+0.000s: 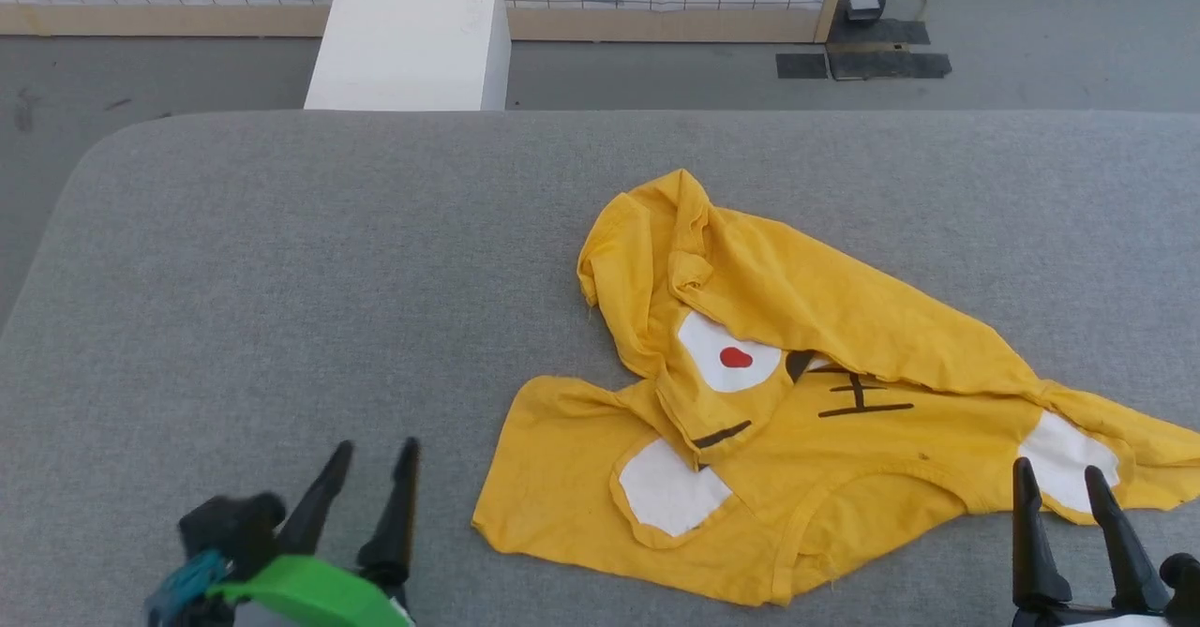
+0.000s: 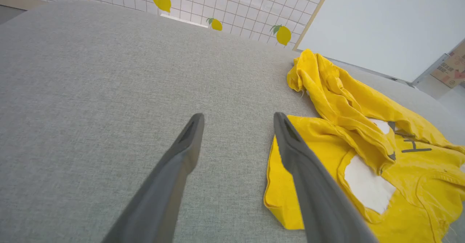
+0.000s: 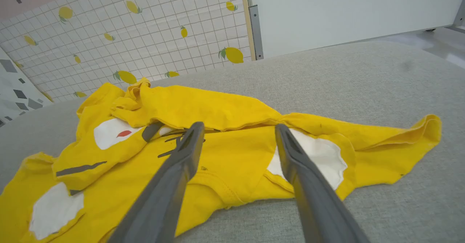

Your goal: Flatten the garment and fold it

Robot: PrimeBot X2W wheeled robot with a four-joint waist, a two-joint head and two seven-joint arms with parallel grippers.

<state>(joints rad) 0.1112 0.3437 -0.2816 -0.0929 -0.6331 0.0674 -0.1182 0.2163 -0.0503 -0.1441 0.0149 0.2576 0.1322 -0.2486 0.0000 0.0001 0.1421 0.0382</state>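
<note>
Status: nothing is gripped yet. The left gripper point(image 1: 375, 444) sits at 7 o'clock of the grey padded table point(image 1: 281, 261), fingers spread wide with nothing between them. It's over bare surface, just beside the garment's 9 o'clock hem. The right gripper point(image 1: 1058, 468) is at 5 o'clock, equally wide and empty, fingers framing the white patch point(image 1: 1064, 447) at that end. I can't tell how high either one hangs.

The yellow garment point(image 1: 900, 458) lies crumpled from table centre out to 4 o'clock. A big flap point(image 1: 825, 299) is thrown over the body from 12 o'clock and bunches into a twisted ridge towards 10.

Risks I see:
- Right side: the layers are stacked there. If I pinch at the patch I probably catch the flap edge plus the body, so a pull drags the whole lump instead of opening it.
- Left side: the hem is thin and lies flat on the textured cover. A shallow dive slides off it, and a deep one digs into the padding or nips the cover.
- Uneven pull: if one side grips first, the cloth rotates and the ridge at 10 o'clock tightens.
- If I lift before the flap is peeled back towards 12, the fold gets locked in and any later fold comes out skewed.

My call is to clear the flap first, taking single-layer corners only.
</note>
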